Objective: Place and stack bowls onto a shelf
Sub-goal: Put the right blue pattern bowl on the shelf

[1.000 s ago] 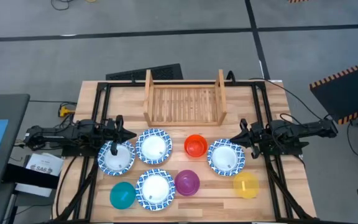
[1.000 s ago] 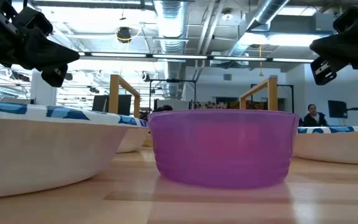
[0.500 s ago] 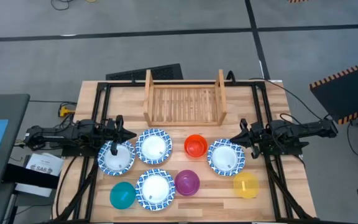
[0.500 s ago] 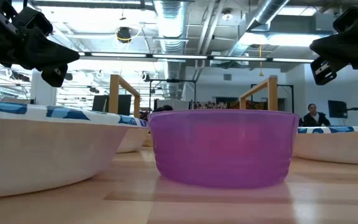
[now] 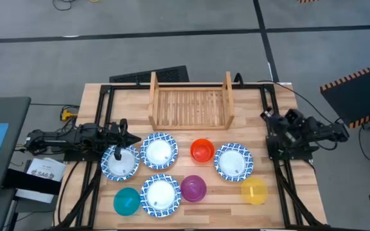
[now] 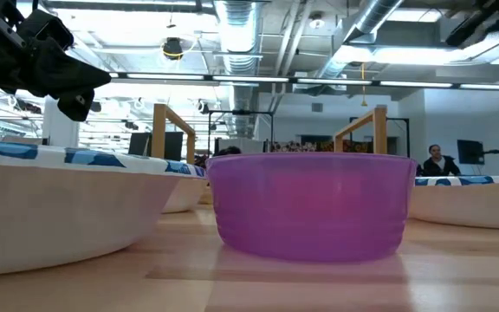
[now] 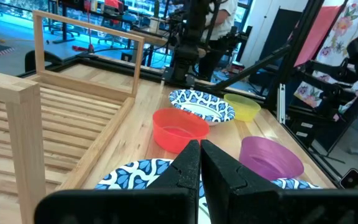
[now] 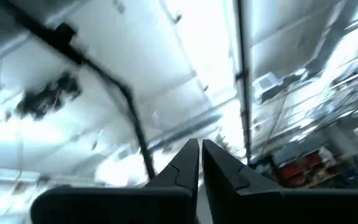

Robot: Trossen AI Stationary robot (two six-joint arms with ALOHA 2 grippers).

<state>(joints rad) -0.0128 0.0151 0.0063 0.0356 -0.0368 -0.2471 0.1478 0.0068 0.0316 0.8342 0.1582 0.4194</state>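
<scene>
Slatted wooden shelf (image 5: 191,105); round, seemingly plastic bowls (image 5: 193,187)

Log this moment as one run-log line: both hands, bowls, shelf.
left hand: shut, empty, over leftmost patterned bowl | right hand: shut, empty, tilted upward | bowls: eight on table | shelf: empty

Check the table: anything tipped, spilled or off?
Nothing spilled or tipped. All eight bowls sit upright in front of the empty shelf. One oddity: the right gripper points up at the ceiling, away from the bowls. The left gripper hovers shut over the leftmost patterned bowl.
</scene>
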